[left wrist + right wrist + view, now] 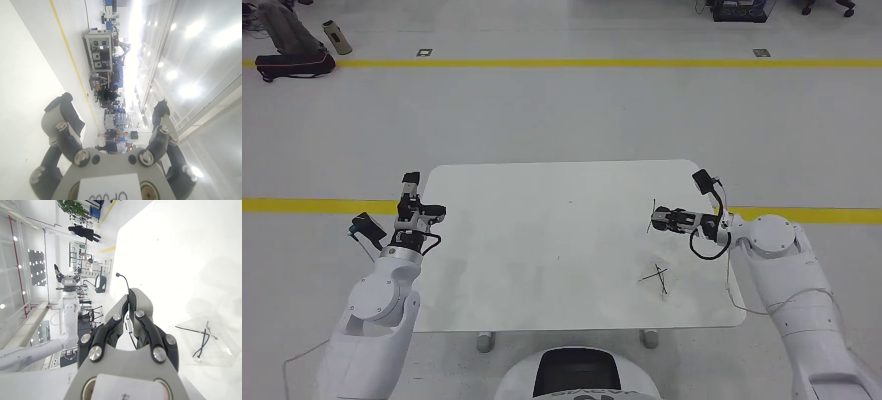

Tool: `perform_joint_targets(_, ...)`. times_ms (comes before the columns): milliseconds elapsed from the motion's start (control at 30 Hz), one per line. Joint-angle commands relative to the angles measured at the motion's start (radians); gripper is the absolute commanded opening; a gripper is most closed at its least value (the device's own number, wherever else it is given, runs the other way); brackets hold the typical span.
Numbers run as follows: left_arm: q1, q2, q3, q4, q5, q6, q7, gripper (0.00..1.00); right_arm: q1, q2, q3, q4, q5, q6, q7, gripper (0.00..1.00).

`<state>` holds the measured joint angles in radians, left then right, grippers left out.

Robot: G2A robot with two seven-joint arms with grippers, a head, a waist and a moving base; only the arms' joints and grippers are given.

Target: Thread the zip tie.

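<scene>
My right gripper (654, 217) hangs over the right part of the white table (562, 290), shut on a thin black zip tie (652, 208). In the right wrist view the zip tie (126, 281) curves out past the pressed fingertips of the right gripper (129, 293) to its small head, and its tail hangs down behind the fingers. My left gripper (422, 196) is at the table's left edge, pointing about level toward the back. In the left wrist view this gripper (113, 103) is open with nothing between its fingers.
Several spare black zip ties (658, 276) lie crossed on the table near its front right. In the right wrist view these spare ties (203, 335) rest on a clear plastic bag (217, 353). Yellow floor lines (592, 63) run behind the table.
</scene>
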<state>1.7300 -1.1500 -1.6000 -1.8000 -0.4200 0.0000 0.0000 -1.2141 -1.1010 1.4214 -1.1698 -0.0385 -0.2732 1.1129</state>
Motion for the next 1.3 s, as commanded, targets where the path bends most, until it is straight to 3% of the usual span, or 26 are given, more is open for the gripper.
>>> perform_joint_targets(0,0.0,0.0,0.0,0.0,0.0,0.0,0.0,1.0,-0.004,0.0,0.0,-0.002,0.003,0.0,-0.014,0.0)
perform_joint_targets(167,0.0,0.0,0.0,0.0,0.0,0.0,0.0,1.0,-0.014,0.007,0.028,0.038,0.075,-0.067,-0.009,0.0)
perform_joint_targets(433,0.0,0.0,0.0,0.0,0.0,0.0,0.0,1.0,-0.05,0.006,0.052,0.037,0.268,-0.067,0.063,0.0)
perform_joint_targets(733,-0.002,0.0,-0.001,0.003,0.007,-0.001,0.001,1.0,-0.05,0.006,0.052,0.037,0.268,-0.067,0.063,0.0)
perform_joint_targets(833,-0.001,0.001,0.002,0.002,0.05,-0.035,-0.036,1.0,-0.053,0.002,0.032,0.006,0.282,-0.048,0.047,0.0)
perform_joint_targets(967,0.016,0.004,0.02,-0.031,0.104,-0.078,-0.122,1.0,-0.041,-0.004,-0.008,-0.008,0.288,-0.032,0.025,0.0)
perform_joint_targets(1033,0.023,-0.001,0.043,-0.04,0.044,-0.077,-0.141,1.0,-0.036,-0.008,-0.035,-0.006,0.292,-0.029,0.015,0.0)
perform_joint_targets(1133,0.03,-0.002,0.069,-0.04,0.1,-0.117,-0.161,1.0,-0.028,-0.014,-0.067,0.008,0.304,-0.023,0.002,0.0)
perform_joint_targets(1267,0.03,-0.002,0.069,-0.04,0.1,-0.117,-0.161,1.0,-0.028,-0.014,-0.067,0.008,0.304,-0.023,0.002,0.0)
